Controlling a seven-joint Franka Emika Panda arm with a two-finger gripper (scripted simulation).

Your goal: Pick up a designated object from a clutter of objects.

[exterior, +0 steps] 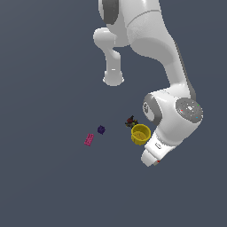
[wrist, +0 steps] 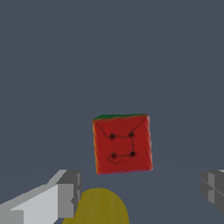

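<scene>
Risk I see: fingers [wrist: 142, 192] wide open and empty above red-green cube [wrist: 123, 144], yellow cup [wrist: 100, 208] just beside could get clipped descending.

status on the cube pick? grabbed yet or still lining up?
Not grabbed yet. Done: the arm is over the clutter, beside the yellow cup, and the wrist view has the red cube centred ahead. In hand: lining up; the tool is open, its fingers wide apart on either side with nothing between them. Left: descend, close on the cube, lift. The pink brick and purple block sit apart, untouched.
</scene>
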